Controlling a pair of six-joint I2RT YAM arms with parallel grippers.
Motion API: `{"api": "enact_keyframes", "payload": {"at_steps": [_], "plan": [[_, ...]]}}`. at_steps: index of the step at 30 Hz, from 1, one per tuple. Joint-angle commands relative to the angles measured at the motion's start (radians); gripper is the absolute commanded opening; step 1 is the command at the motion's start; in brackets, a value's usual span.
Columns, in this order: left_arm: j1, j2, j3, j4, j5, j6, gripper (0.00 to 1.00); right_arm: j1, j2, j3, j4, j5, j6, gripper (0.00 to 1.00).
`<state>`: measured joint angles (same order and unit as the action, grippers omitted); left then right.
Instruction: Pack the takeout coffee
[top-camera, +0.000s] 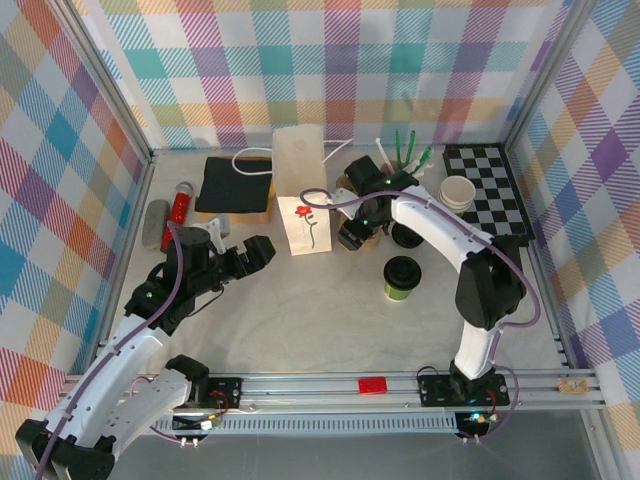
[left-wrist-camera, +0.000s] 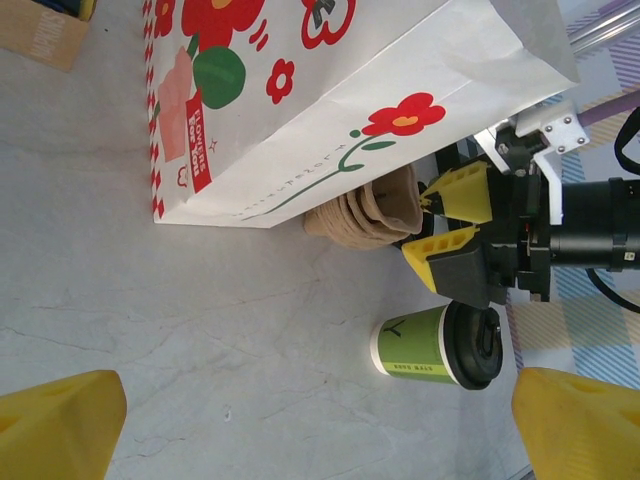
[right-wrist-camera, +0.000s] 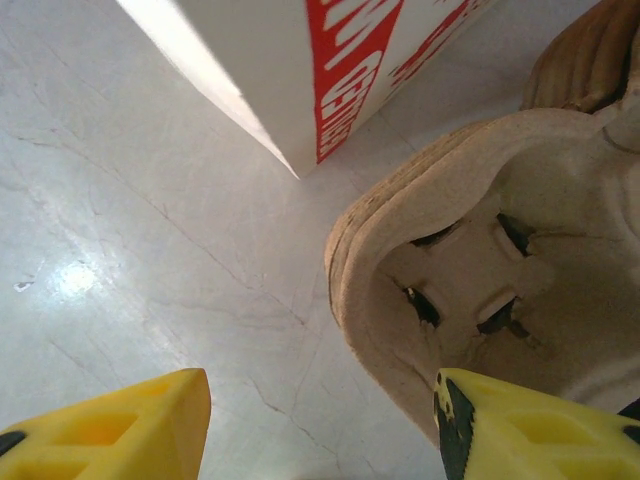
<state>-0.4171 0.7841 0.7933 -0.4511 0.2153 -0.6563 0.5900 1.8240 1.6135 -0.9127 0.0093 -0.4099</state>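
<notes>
Right end effector, seemingly open; black-lidded cup

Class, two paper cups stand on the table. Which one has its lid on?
The green cup, capped by a black lid, apart from the clutter; the other cup, beside the chequered board, stands open.

White arm links, black joints, purple cables, yellow fingers
</notes>
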Motion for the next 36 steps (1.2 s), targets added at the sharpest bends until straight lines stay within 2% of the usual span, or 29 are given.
{"api": "enact_keyframes", "payload": {"at_steps": [1, 19, 31, 36], "plan": [[0.018, -0.011, -0.008, -0.023, -0.004, 0.027, 0.98, 0.010, 0.023, 0.003, 0.014, 0.018, -0.026, 0.61], [0.024, 0.001, 0.008, -0.029, -0.018, 0.044, 0.98, 0.027, 0.070, 0.012, 0.044, 0.069, -0.027, 0.55], [0.026, 0.008, 0.006, -0.023, -0.013, 0.041, 0.97, 0.028, 0.077, 0.011, 0.058, 0.086, -0.027, 0.36], [0.026, 0.007, 0.004, -0.022, -0.014, 0.043, 0.97, 0.038, 0.077, 0.014, 0.060, 0.091, -0.030, 0.23]]}}
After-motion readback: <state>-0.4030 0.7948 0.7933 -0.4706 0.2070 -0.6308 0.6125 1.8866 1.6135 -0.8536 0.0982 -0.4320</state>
